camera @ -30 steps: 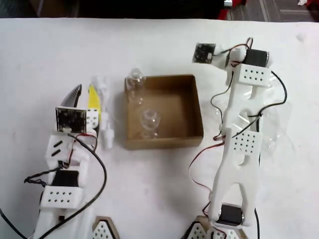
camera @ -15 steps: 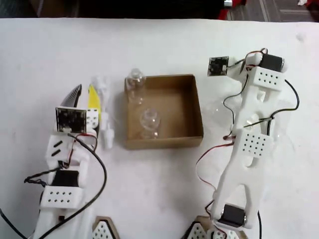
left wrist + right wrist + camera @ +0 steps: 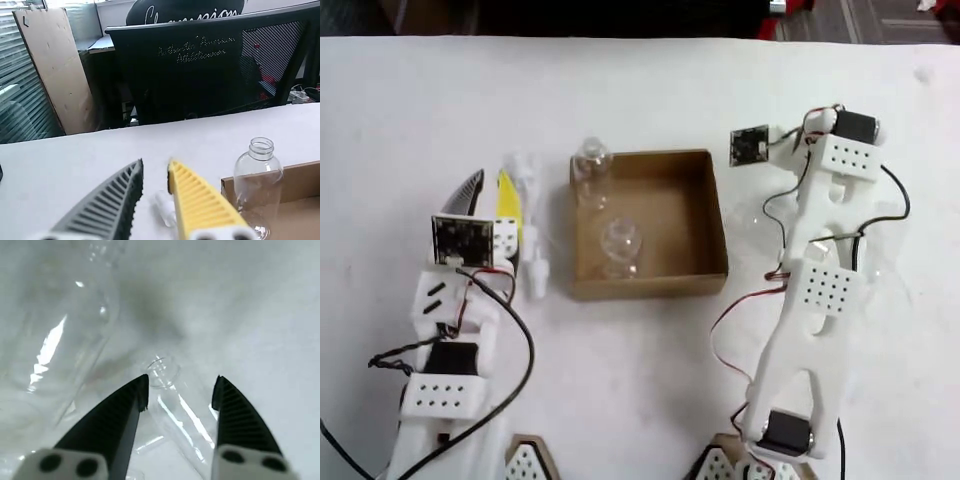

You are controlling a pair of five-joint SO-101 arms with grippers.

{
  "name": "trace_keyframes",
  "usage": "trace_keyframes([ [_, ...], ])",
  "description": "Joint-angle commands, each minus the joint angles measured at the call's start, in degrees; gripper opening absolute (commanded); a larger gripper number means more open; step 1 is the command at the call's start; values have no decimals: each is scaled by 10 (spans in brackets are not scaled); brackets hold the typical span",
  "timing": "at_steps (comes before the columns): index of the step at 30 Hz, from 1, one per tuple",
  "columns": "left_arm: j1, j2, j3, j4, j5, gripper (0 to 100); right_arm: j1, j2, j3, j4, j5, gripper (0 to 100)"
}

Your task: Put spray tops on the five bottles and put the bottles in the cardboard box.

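A clear bottle (image 3: 175, 405) lies on the white table, its open neck between the black fingers of my right gripper (image 3: 181, 385), which is open and straddles it without touching. A second clear bottle (image 3: 60, 325) lies beside it. The cardboard box (image 3: 705, 215) sits mid-table with one uncapped bottle (image 3: 618, 245) standing inside and another (image 3: 590, 168) at its far left corner, also seen as the bottle (image 3: 257, 180) ahead of my left gripper (image 3: 156, 165). My left gripper (image 3: 490, 176) is open, black and yellow fingers apart, beside the white spray tops (image 3: 528, 215).
The right arm (image 3: 815, 285) stretches over the table's right side, covering part of the lying bottles. A black chair (image 3: 210, 65) and a board (image 3: 55, 70) stand beyond the table's far edge. Bare table lies in front of the box.
The right arm's wrist swung to the right and a little nearer, then eased slightly back towards the box. The left arm, box and bottles have not moved.
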Motion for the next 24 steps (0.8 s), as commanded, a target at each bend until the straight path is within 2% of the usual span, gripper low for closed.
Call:
trace_keyframes([
  [1,-1,1,-10,-18,-5,80,-2,0,-10,-22,7,184],
  [6,-1,1,-10,-18,-5,80,-9,12,-8,-54,1,184],
  [12,-1,1,-10,-18,-5,80,-19,18,-10,-117,-53,183],
  [21,-1,1,-10,-18,-5,80,-26,21,-40,-115,-56,183],
  [24,-1,1,-10,-18,-5,80,-29,21,-43,-115,-82,183],
])
